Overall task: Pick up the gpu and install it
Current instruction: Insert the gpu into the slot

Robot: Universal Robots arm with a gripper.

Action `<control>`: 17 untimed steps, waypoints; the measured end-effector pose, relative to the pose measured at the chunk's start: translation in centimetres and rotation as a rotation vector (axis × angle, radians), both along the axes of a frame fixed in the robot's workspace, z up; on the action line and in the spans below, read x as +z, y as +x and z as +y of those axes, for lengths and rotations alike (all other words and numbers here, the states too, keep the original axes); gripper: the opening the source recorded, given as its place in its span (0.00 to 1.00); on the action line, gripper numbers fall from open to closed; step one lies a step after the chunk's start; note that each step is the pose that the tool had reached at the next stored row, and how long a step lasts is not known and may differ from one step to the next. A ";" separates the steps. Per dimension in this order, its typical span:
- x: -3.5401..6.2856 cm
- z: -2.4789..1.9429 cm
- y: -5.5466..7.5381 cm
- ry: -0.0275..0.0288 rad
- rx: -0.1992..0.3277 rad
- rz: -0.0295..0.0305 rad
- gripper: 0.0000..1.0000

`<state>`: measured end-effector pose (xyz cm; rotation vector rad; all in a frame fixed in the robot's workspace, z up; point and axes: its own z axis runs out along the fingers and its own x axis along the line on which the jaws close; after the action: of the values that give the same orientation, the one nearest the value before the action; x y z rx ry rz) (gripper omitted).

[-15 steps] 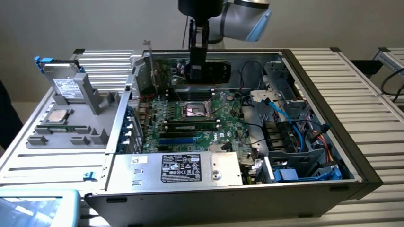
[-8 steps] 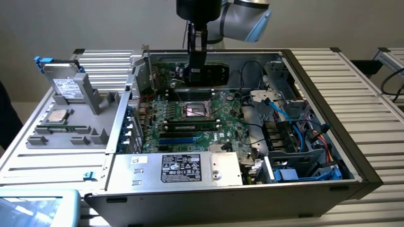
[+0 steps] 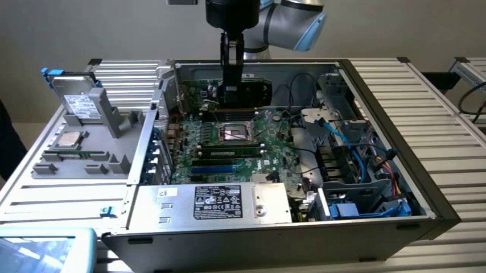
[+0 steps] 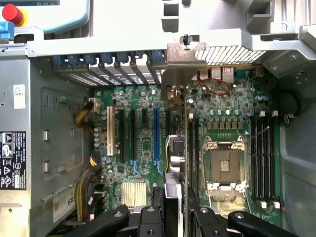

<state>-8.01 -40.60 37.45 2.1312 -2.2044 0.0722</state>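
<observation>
The gripper (image 3: 231, 82) is clamped on the gpu (image 3: 254, 94), holding it upright on edge inside the open computer case (image 3: 266, 245), over the motherboard (image 3: 275, 128), beside the processor socket (image 3: 232, 133).

gpu (image 4: 175, 153) lower end hidden between tool (image 4: 174, 197) fingers; label (image 3: 216, 202) text illegible.

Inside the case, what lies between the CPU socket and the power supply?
Exterior view: memory sticks beside the CPU socket, then blue and black expansion slots toward the power supply.
</observation>
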 end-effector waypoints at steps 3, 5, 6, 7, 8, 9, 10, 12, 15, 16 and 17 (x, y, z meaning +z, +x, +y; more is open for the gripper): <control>-0.55 0.00 -0.1 -0.0001 0.000 -0.0005 0.28; -0.91 0.00 -0.1 0.0000 0.000 -0.0006 0.28; -1.09 0.00 -0.2 -0.0001 0.000 -0.0005 0.28; -1.27 0.00 -0.2 -0.0001 0.000 -0.0005 0.28; -1.45 -0.01 -0.3 -0.0001 0.000 -0.0006 0.28; -1.63 -0.02 -0.5 -0.0001 0.000 -0.0006 0.28; -1.81 -0.03 -0.7 0.0000 0.000 -0.0006 0.28; -2.18 -0.07 -1.0 -0.0001 0.000 -0.0006 0.28; -2.55 -0.33 -1.3 0.0001 0.000 -0.0006 0.28; -2.60 -0.44 -1.4 0.0003 0.000 -0.0006 0.28; -2.66 -0.57 -1.4 0.0006 0.000 -0.0005 0.28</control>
<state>-9.42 -41.17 34.79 2.1320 -2.2047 0.0722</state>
